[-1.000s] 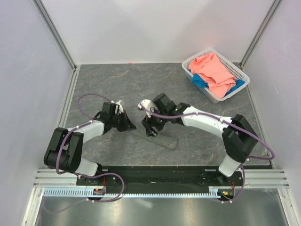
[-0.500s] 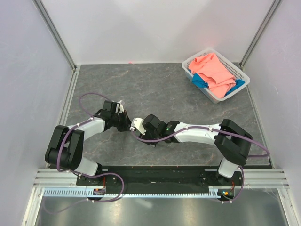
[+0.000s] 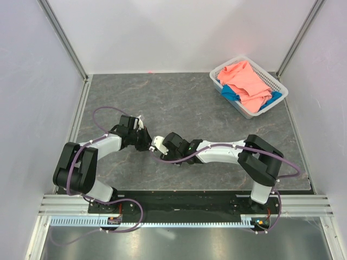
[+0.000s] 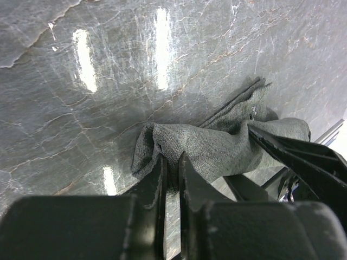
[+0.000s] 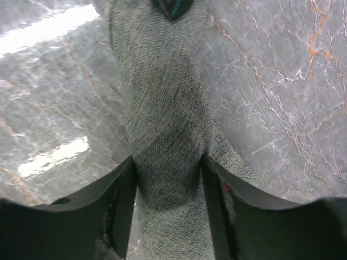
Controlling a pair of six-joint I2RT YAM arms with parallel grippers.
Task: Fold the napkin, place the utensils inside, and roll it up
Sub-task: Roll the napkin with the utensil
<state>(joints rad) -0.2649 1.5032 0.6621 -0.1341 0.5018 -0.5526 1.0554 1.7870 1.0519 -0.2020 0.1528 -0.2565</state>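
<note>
Seen from above, the arms [image 3: 217, 152] hid the rolled, coarse-woven grey napkin [image 4: 217, 146]; the left hand [image 4: 172, 160] pinched its end, the right hand [image 5: 168, 162] clasped its middle.

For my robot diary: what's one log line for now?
left gripper pinches rolled napkin end | right gripper clasps its middle | utensils unseen

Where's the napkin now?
Top view: left of centre on the table, toward the near edge. The napkin is bunched between the left claw and right claw, both gripping it.
</note>
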